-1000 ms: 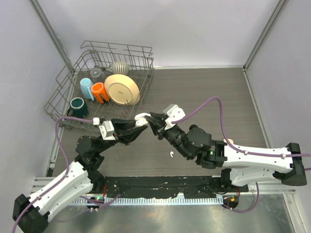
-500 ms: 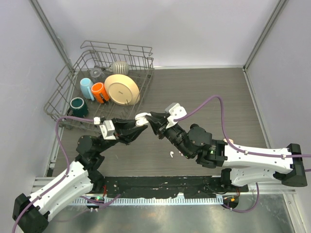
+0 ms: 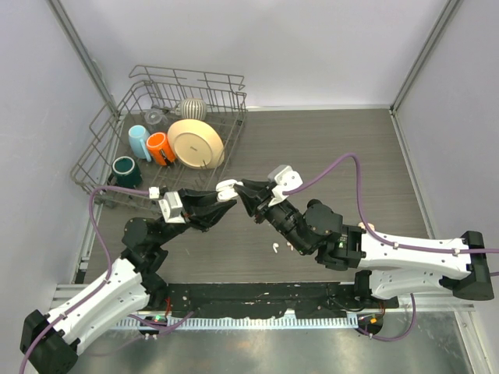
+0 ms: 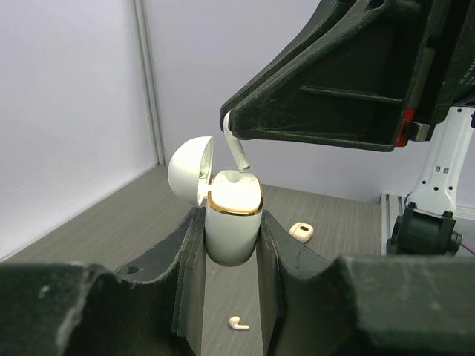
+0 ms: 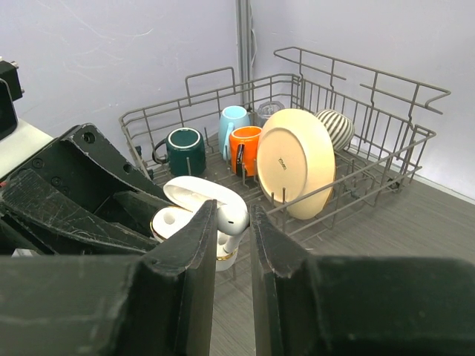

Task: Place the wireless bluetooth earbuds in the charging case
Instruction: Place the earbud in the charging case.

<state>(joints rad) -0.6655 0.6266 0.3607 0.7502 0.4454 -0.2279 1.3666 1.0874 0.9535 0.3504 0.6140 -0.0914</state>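
My left gripper (image 4: pixel 230 237) is shut on the white charging case (image 4: pixel 231 215), which has a gold rim and its lid (image 4: pixel 189 165) open; in the top view the case (image 3: pixel 227 187) is held above the table. My right gripper (image 5: pixel 233 222) is shut on a white earbud (image 5: pixel 232 219), its stem pointing down just above the case's opening (image 4: pixel 237 153). A second earbud (image 4: pixel 237 323) lies on the table below the case, seen in the top view (image 3: pixel 275 248) too. A closed second case (image 4: pixel 300 231) lies on the table further off.
A wire dish rack (image 3: pixel 109 164) at the back left holds a cream plate (image 3: pixel 196 143), orange (image 3: pixel 159 148), blue and dark green cups and a striped bowl. Grey walls enclose the dark wood table (image 3: pixel 351 156).
Both grippers have barely moved; the right gripper's earbud is still just over the open case. Nothing was let go.
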